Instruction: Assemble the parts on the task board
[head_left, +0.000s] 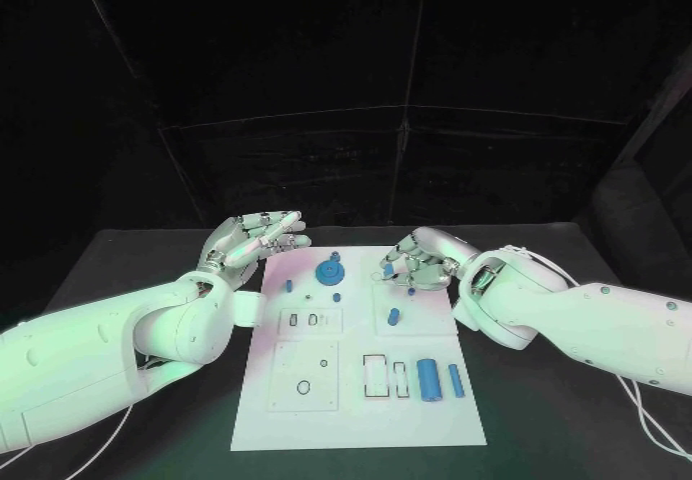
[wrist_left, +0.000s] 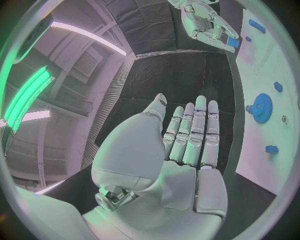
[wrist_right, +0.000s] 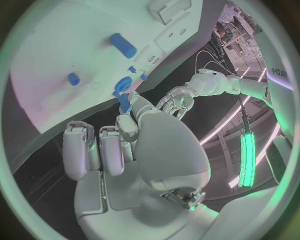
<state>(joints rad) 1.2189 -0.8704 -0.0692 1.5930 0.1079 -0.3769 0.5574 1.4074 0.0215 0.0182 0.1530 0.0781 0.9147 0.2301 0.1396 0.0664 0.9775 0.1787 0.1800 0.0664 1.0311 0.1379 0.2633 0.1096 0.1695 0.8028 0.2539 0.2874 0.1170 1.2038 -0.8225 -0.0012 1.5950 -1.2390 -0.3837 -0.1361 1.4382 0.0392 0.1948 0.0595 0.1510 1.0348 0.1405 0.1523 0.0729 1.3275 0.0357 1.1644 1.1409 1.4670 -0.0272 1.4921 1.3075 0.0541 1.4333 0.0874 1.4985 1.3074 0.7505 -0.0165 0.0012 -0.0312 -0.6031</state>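
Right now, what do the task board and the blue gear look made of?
Task board: likely plastic or painted sheet, matte white, flat with cut recesses. Blue gear: probably moulded or printed plastic, uniformly blue, toothed rim in the left wrist view. Neither is certain by look alone.

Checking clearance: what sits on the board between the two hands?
In the head view, the blue gear stands on the board between the left hand and right hand.
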